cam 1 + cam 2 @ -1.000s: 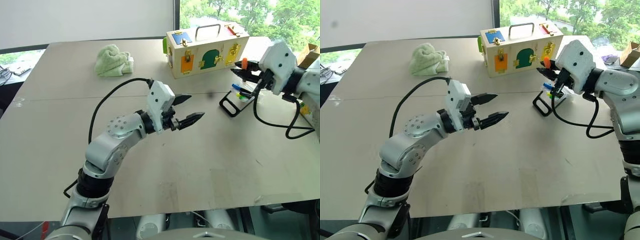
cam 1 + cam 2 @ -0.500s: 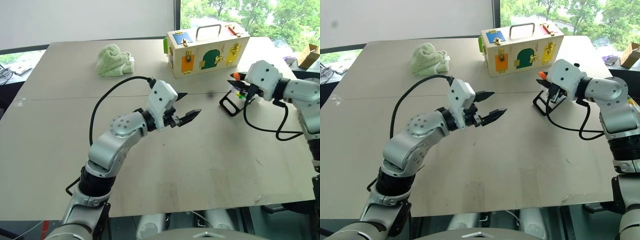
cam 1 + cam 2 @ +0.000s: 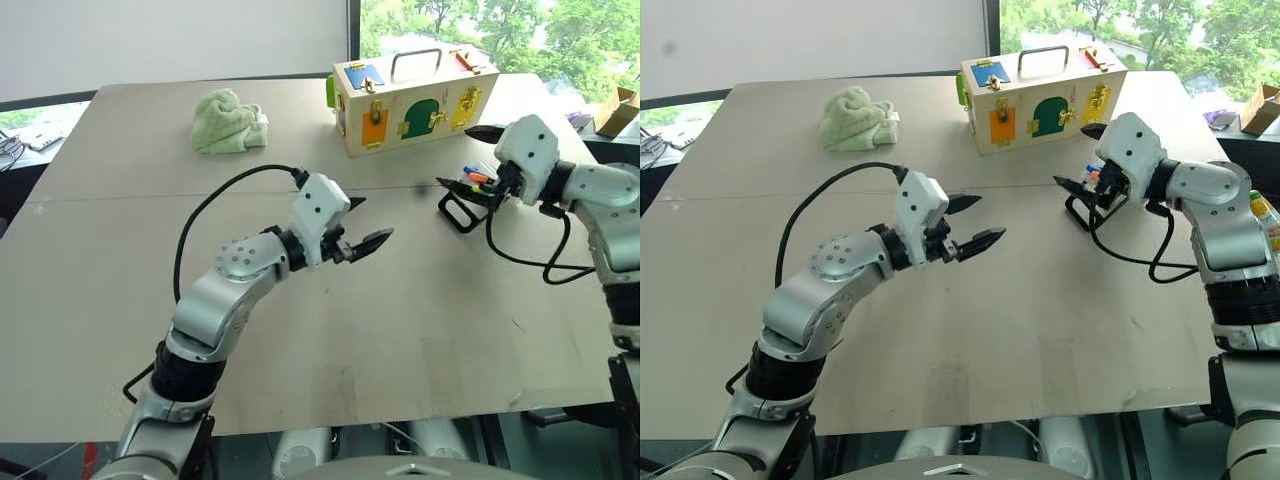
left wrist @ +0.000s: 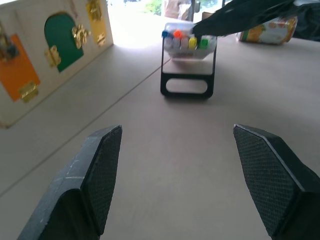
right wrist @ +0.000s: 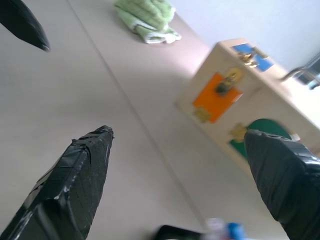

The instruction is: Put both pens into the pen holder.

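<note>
- Clear plastic marks the pen holder (image 3: 474, 186), a small tray on a black loop frame standing on the table (image 3: 300, 330) near its right side, just in front of the wooden box (image 3: 412, 98) with coloured doors.
- Blue, orange, yellow and green ends show through the tray in the left wrist view; the orange-capped pen (image 4: 177, 34) and the blue-ended pen (image 4: 165, 34) sit side by side inside it, so both pens appear to be in.
- Right gripper (image 3: 470, 158) hangs directly at the holder with its black fingers spread wide, one above the tray and one reaching past its near side, and nothing between them.
- Left gripper (image 3: 365, 222) hovers over the middle of the table, well apart from the holder, jaws wide and empty.
- Main risk, as I judge it: the holder looks light and stands on a narrow frame, so a finger of the right gripper catching the rim or the loop as it pulls away could tip it and spill the pens.
- A lesser risk: a pen end standing above the rim could be brushed and flicked out.
- Whether a finger is actually touching the tray cannot be told.
- Green cloth (image 3: 230, 121) lies at the far side, out of the way.
</note>
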Available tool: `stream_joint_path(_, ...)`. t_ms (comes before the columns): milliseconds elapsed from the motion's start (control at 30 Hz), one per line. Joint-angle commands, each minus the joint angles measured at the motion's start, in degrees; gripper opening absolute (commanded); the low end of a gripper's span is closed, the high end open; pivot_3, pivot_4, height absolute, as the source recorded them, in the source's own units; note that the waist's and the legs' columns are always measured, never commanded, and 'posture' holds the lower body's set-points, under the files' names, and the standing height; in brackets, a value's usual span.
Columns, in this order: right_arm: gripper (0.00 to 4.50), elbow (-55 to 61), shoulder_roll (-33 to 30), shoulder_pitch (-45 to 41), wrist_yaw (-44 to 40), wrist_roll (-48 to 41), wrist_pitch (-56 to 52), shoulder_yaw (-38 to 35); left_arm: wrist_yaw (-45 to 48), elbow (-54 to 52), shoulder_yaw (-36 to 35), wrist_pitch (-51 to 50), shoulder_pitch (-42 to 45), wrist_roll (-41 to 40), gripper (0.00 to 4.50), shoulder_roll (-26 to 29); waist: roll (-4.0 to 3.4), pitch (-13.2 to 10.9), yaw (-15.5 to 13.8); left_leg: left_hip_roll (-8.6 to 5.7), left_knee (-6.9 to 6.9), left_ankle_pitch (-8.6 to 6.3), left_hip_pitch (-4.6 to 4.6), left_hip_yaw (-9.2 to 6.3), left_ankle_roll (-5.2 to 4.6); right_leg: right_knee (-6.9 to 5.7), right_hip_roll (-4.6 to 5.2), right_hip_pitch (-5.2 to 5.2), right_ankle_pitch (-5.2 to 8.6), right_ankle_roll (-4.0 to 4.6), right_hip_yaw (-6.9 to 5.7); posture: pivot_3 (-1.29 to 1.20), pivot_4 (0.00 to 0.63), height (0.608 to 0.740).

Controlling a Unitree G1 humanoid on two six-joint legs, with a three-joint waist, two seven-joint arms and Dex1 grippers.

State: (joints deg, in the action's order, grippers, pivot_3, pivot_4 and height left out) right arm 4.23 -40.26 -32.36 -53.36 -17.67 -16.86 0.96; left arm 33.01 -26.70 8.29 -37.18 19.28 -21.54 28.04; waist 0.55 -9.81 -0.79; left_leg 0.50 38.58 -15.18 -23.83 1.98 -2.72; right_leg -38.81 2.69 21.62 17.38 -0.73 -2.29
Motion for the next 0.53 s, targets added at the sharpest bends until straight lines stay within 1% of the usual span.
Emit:
stream_joint_path(33,4.46,5.7,2.2,6.9,0.6,-5.1,-3.3,-2.1,0.5,-2.6,-2.7,3.1,-6.0,1.9,3.68,3.1,0.02,0.0,0.0,0.0,-0.01,0.0,0.01,0.0,0.0,0.01,0.01,-0.01,0.0,0.0,-0.01,0.0,0.15,0.74)
stream_joint_path(100,4.46,5.4,4.1,11.5,1.6,-4.0,-1.5,-1.6,0.4,-2.1,-3.6,5.8,-9.6,3.9,3.68,4.5,0.0,0.0,0.0,0.0,-0.05,-0.01,0.06,0.0,-0.01,0.0,0.03,-0.03,0.0,0.0,-0.01,0.0,0.15,0.74)
stream_joint_path(167,4.46,4.6,5.4,17.0,0.3,-3.4,0.9,-0.5,0.2,-1.5,-6.3,6.9,-13.1,2.9,3.68,4.5,-0.04,0.0,-0.1,-0.01,-0.04,-0.01,0.06,0.01,-0.01,-0.1,0.05,0.02,-0.01,0.01,-0.01,0.0,0.15,0.74)
stream_joint_path(233,4.46,3.1,6.9,20.5,-0.4,-3.5,3.1,-0.4,0.2,-0.9,-9.1,7.4,-16.1,1.8,3.68,4.1,-0.02,0.0,0.0,-0.01,-0.02,-0.01,0.18,-0.01,-0.02,-0.13,0.06,-0.09,-0.01,0.01,-0.04,0.0,0.15,0.74)
stream_joint_path(367,4.46,-1.7,7.6,23.1,0.2,-0.7,7.4,-0.4,-0.5,1.3,-13.3,8.5,-21.4,1.4,3.68,3.1,-0.06,0.0,0.2,-0.01,0.01,-0.01,0.22,0.0,-0.03,-0.21,0.07,-0.09,-0.02,0.01,-0.01,0.0,0.15,0.74)
stream_joint_path(433,4.46,-3.6,7.0,23.2,0.0,1.3,9.5,0.2,-0.2,1.1,-13.0,9.9,-22.7,2.7,3.68,3.4,-0.06,0.0,0.1,-0.01,0.01,-0.01,0.24,0.0,-0.02,-0.24,0.05,-0.08,-0.02,0.01,-0.02,0.0,0.15,0.74)
stream_joint_path(533,4.46,-4.2,7.6,22.7,-0.1,1.5,10.5,0.0,0.1,0.0,-12.6,10.0,-23.5,2.4,3.68,3.2,-0.05,0.0,0.0,-0.01,0.01,-0.01,0.22,-0.01,-0.02,-0.26,0.04,-0.06,-0.02,0.01,-0.03,0.0,0.15,0.74)
